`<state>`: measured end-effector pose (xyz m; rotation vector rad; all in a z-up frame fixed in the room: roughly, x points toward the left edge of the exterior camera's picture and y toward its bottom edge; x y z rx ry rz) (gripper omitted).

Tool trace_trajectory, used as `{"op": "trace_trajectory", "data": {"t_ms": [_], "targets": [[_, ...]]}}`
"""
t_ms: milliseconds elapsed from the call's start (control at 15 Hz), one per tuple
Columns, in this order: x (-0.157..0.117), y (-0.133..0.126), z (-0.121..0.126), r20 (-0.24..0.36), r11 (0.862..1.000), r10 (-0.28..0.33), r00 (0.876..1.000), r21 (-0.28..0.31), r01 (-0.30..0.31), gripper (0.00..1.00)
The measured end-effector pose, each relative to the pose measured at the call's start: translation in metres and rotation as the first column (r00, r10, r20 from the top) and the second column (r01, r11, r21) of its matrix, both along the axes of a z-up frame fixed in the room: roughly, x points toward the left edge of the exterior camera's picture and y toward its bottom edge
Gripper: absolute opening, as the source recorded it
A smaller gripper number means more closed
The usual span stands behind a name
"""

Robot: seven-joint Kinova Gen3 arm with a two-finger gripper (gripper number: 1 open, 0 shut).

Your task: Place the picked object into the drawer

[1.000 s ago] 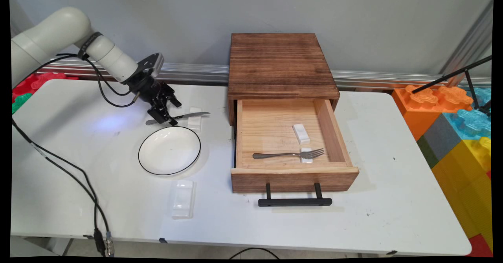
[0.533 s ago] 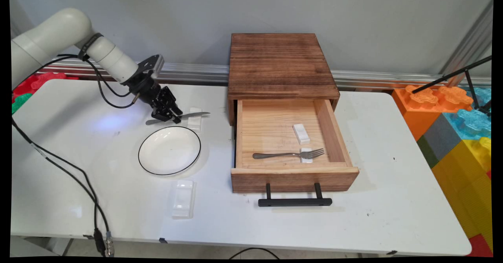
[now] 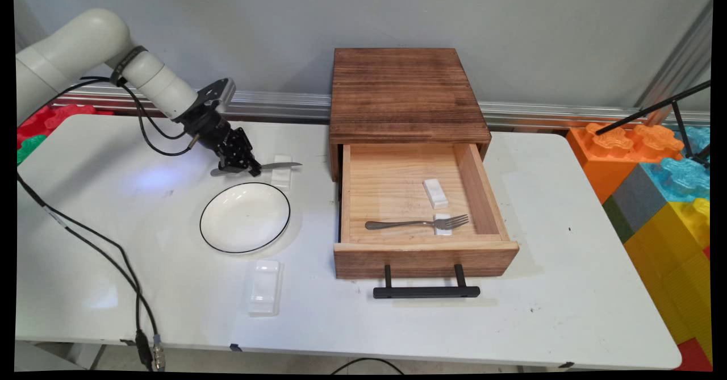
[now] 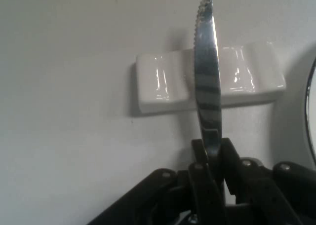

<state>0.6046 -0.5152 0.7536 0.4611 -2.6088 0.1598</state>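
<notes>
Black two-finger gripper [image 3: 248,168], upper left of frame, pinches a silver serrated table knife [image 4: 207,82] by its handle. Its blade lies across a small white ceramic rest [image 4: 163,82] above a black-rimmed white plate [image 3: 245,217]. That narrow edge-on pinch could let the knife twist or slip.

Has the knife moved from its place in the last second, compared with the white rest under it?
Yes, slightly. The knife, now clamped by the gripper, has its blade tip a little left of and very slightly lower than before over the white rest.
</notes>
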Motion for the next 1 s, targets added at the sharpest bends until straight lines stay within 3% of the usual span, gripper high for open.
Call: {"op": "trace_trajectory", "data": {"t_ms": [400,1000], "targets": [[0.004,-0.002,0.024,0.001,1.0,0.012,1.0,-0.014,-0.012,0.0],[-0.006,0.002,0.103,-0.026,0.998,0.044,0.999,-0.037,-0.045,0.0]]}}
